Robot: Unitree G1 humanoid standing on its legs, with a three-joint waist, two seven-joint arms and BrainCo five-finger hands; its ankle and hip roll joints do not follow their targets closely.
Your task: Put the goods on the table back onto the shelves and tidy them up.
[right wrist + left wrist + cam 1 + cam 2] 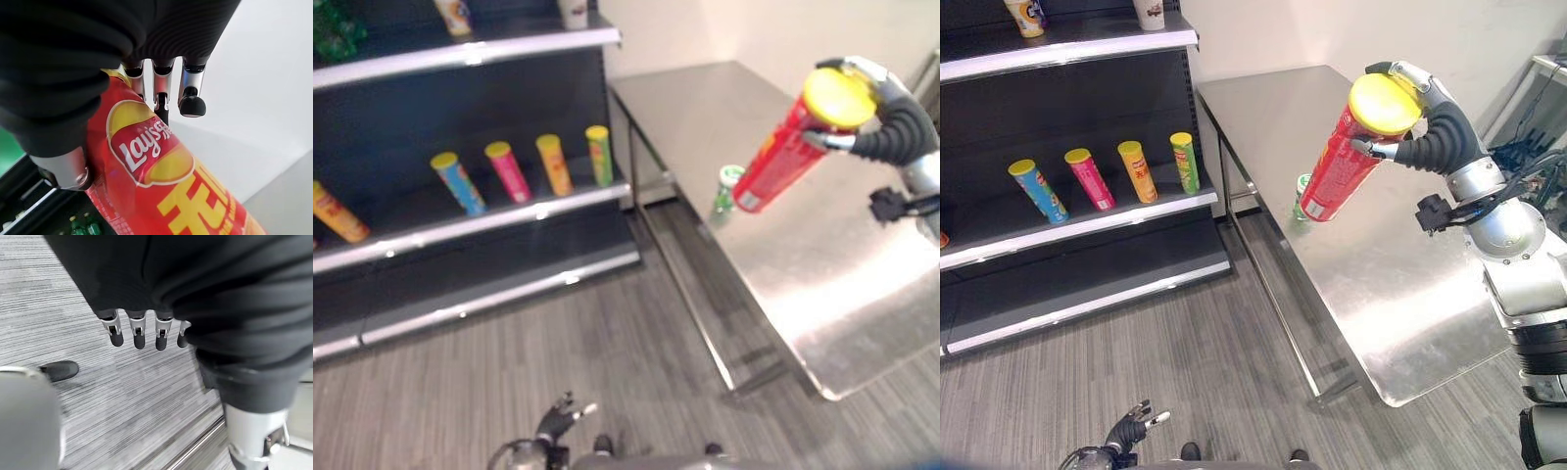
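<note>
From the left eye view, the right hand is clenched round the lid end of the red can, lifted over the steel surface; its long axis slants, base down toward the shelf.

The right eye view shows a green can on the surface.

In the left wrist view, the left hand hangs relaxed, empty.

In the right wrist view the fingers wrap the glossy tube: likely light, stiff, slippery, dentable; mid-body looks the steadier hold.

Red canister with yellow lid and yellow lettering, gripped near the lid by the silver, dark-tipped fingers of the right hand. Beyond its lower end: green-and-white can on the bare steel table. Black shelf carries blue, pink, orange and green tubes, all yellow-lidded. Floor: grey, finely striped.
</note>
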